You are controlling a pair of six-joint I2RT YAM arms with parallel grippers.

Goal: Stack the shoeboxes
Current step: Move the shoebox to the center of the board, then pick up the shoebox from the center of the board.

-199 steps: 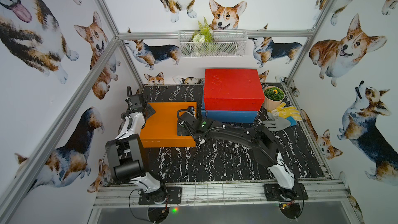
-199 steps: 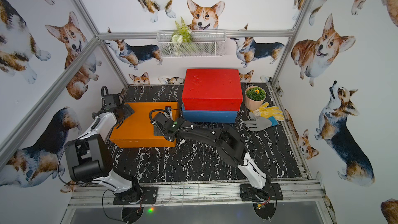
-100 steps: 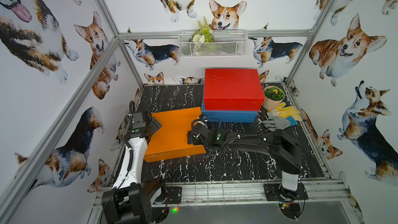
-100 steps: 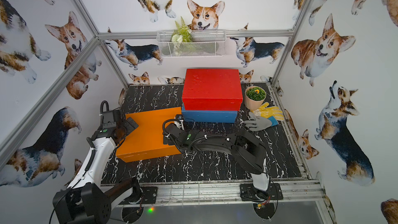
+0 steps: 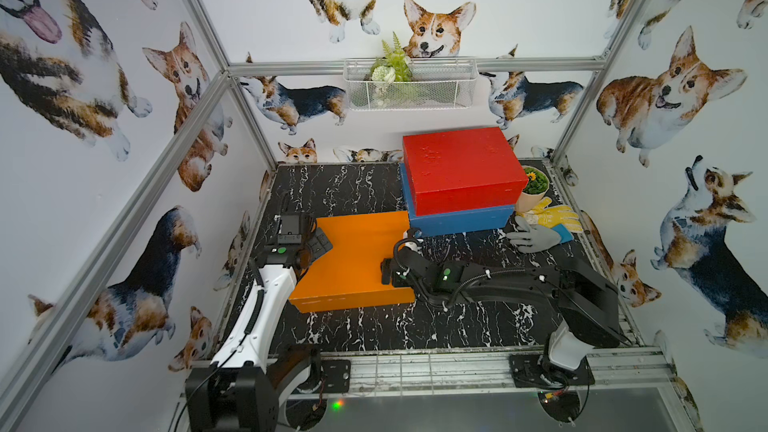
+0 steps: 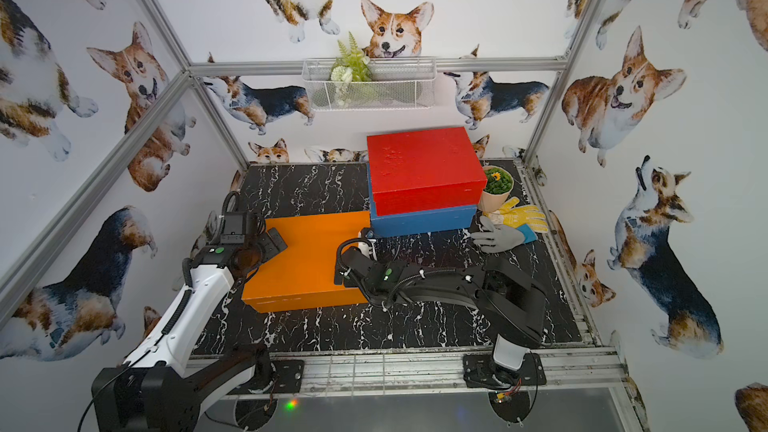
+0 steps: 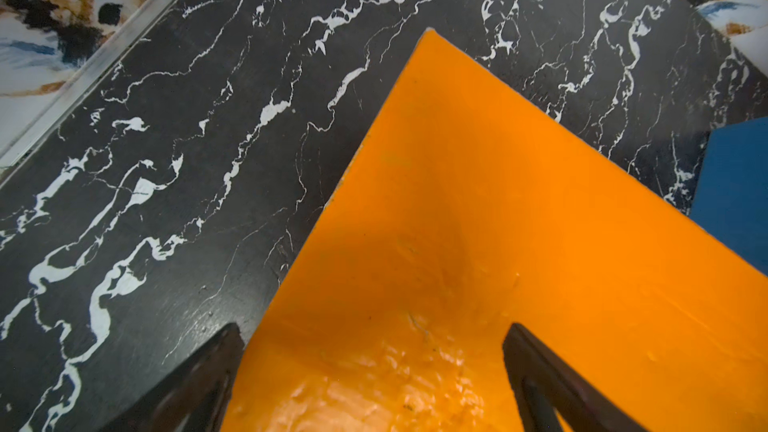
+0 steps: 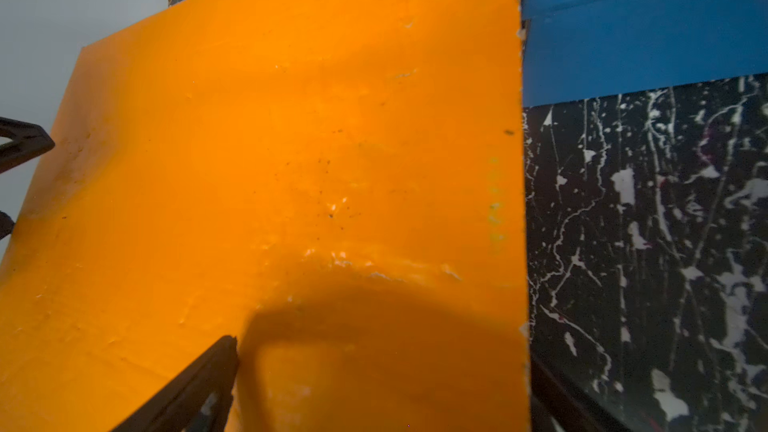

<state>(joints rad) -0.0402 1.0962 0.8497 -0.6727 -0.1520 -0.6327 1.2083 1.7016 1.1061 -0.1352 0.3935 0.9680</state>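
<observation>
Readying the orange box (image 5: 353, 255) for what looks like the last lift onto the 2-box stack.
The left gripper (image 7: 372, 330) and right gripper (image 8: 382, 355) are straddling its left and right edges, jaws spread wide, clamping nothing; it is lying near-left of the red box (image 5: 461, 168) on the blue box (image 5: 457, 220), far right; next is probably calling for pressing inward together and raising level; only the top views are showing the red box.
</observation>
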